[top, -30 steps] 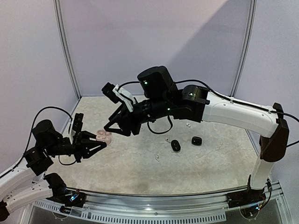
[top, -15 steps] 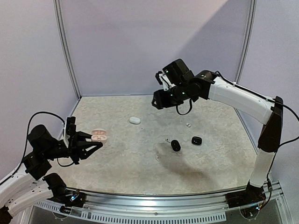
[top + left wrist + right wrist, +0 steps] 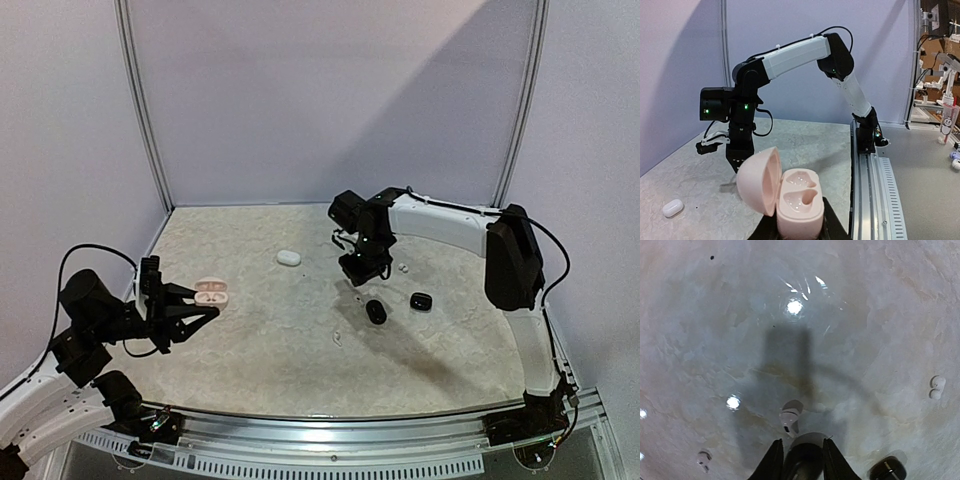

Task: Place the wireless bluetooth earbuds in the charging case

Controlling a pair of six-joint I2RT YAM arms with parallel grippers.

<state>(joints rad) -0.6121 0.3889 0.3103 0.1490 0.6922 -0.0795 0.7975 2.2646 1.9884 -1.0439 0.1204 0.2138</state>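
Note:
My left gripper is shut on the base of an open pink charging case; its lid stands up at the left and both wells are empty. From above, that case hangs over the table's left side. My right gripper points down near the middle, jaws a little apart and open. In the right wrist view a black oval case lies on the table below and between its fingers. A white earbud lies just beyond the right gripper.
A second white earbud lies to the right and a third to the left. Another black piece sits right of the black case. A shut white case rests at the back centre.
The right arm swung from the left-centre up to the back, then came down over the black case, its jaws narrowing. The left arm drew back slightly with the pink case, then held still.

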